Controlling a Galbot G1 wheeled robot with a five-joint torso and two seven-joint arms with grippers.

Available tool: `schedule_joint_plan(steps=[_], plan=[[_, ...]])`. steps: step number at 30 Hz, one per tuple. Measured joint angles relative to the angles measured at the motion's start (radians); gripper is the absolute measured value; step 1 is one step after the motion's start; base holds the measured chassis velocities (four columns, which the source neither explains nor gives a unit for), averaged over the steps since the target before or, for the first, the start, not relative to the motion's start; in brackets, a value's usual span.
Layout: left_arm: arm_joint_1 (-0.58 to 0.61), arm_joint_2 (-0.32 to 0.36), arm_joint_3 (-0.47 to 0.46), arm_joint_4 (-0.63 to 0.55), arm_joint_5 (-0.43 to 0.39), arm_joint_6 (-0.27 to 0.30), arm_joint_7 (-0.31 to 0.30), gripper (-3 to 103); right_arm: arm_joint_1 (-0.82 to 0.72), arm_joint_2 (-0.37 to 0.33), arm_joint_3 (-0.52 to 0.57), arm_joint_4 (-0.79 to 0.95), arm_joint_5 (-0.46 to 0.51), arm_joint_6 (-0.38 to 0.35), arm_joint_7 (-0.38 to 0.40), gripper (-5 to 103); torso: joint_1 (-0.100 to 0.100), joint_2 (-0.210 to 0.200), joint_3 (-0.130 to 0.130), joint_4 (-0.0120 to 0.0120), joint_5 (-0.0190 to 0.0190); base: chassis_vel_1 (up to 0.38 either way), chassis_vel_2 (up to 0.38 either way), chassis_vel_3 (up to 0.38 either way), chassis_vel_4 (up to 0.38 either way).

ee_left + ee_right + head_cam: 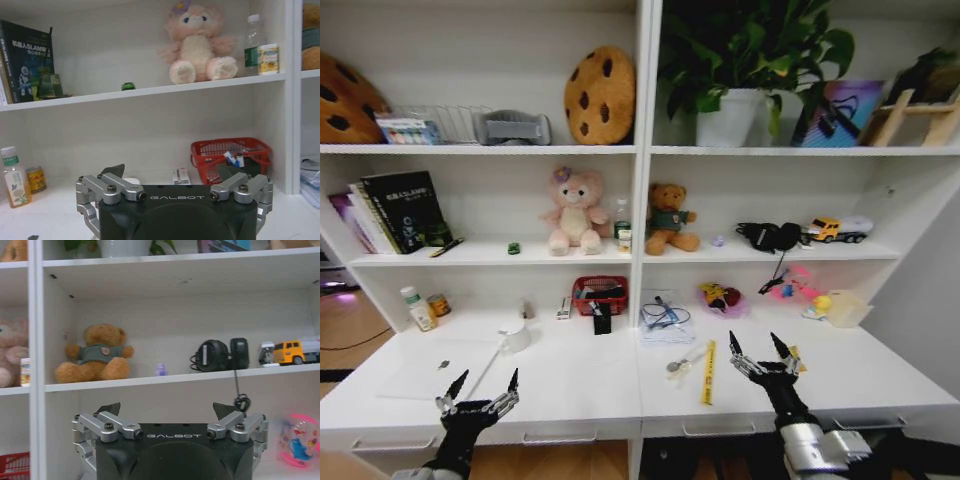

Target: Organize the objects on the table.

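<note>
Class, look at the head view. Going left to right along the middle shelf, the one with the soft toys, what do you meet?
Black books → tiny green toy car → pink plush bear → small clear green-labelled bottle → brown teddy bear → black headphones → yellow toy truck.

The front strip of the table (pixel 570 395) holds a few small things between the left claw (pixel 480 392) and the right claw (pixel 761 352), both spread wide near the front edge. A yellow measuring strip (pixel 708 372) lies just beside the right claw. Farther back, a white cup (pixel 517 335), a red basket (pixel 600 294) and a clear plastic bag of cables (pixel 666 322) crowd the rear. The low shelf board (pixel 490 254) overhangs that rear zone.
</note>
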Motion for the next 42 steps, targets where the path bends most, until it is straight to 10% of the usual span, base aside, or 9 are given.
schedule_joint_plan(steps=[10, 20, 42], plan=[[0.000, 0.000, 0.000, 0.000, 0.000, 0.000, 0.000, 100, 0.051, -0.030, 0.073, -0.047, 0.094, -0.029, 0.022, 100, 0.000, 0.000, 0.000, -0.0005, 0.0001, -0.128, -0.150, 0.166, 0.161], [0.000, 0.000, 0.000, 0.000, 0.000, 0.000, 0.000, 100, 0.246, -0.318, 0.245, -0.285, 0.255, -0.331, 0.014, 100, 0.000, 0.000, 0.000, -0.0001, -0.0003, 0.041, 0.053, -0.043, -0.043], [0.000, 0.000, 0.000, 0.000, 0.000, 0.000, 0.000, 100, 0.344, -0.371, 0.084, -0.558, 0.240, -0.450, -0.114, 100, 0.000, 0.000, 0.000, -0.0001, -0.0007, 0.000, 0.000, 0.000, 0.000]])
